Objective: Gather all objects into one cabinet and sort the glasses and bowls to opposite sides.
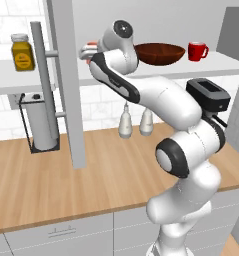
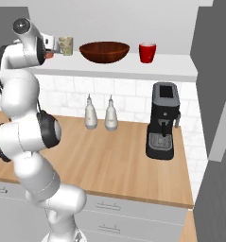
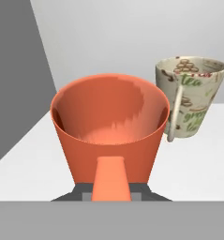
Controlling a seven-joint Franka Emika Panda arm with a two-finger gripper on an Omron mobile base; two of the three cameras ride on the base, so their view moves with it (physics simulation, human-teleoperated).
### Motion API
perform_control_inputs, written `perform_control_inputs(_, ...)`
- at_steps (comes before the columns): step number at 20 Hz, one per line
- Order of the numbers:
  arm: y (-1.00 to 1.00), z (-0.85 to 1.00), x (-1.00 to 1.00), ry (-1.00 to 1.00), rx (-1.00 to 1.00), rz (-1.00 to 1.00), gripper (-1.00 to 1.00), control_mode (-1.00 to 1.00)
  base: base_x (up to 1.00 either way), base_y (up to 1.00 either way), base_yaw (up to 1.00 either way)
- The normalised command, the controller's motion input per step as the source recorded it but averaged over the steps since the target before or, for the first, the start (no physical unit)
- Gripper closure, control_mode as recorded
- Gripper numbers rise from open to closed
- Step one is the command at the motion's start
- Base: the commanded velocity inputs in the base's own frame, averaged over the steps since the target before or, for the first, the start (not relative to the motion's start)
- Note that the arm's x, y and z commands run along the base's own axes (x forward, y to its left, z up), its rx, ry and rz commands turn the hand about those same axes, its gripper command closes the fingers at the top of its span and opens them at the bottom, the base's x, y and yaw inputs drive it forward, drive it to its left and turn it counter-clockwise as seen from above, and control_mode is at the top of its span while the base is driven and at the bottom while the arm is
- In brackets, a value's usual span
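Pincer (image 3: 111,194) is reaching up to the left end of the open cabinet shelf (image 2: 133,71), pinching the salmon-orange cup (image 3: 109,133) by its handle, jaws pressed nearly together on it. In the hand view the cup is sitting right in front of the pincer, upright, mouth open toward the camera, base resting on or just above the white shelf board; contact with the board is unclear. Beige speckled cup (image 3: 192,101) is standing just beyond the pincer and to one side of the orange cup, very close, touching or not I cannot tell. In the right base view the speckled cup (image 2: 65,45) is showing right next to the hand. Brown bowl (image 2: 104,51) is sitting farther along the shelf from the pincer, past the speckled cup, and the red mug (image 2: 147,52) farther still, well apart from the hand. Grey side panel (image 3: 15,84) is standing close on the other side of the pincer. Two white bottles (image 2: 100,113) are standing on the counter below the pincer, coffee machine (image 2: 163,120) farther off. Yellow jar (image 1: 22,52) is sitting beyond the panel.
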Motion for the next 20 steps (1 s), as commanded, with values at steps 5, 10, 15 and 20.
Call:
perform_control_inputs(5,0.04,0.01,0.30,0.02,0.00,-0.02,1.00,-1.00,0.00,0.00,0.00)
perform_control_inputs(10,0.02,0.00,0.38,0.01,0.00,-0.01,1.00,-1.00,0.00,0.00,0.00)
perform_control_inputs(15,0.08,0.00,0.25,0.04,0.00,-0.01,1.00,-1.00,0.00,0.00,0.00)
perform_control_inputs(20,0.16,0.00,0.15,0.03,0.00,0.00,1.00,-1.00,0.00,0.00,0.00)
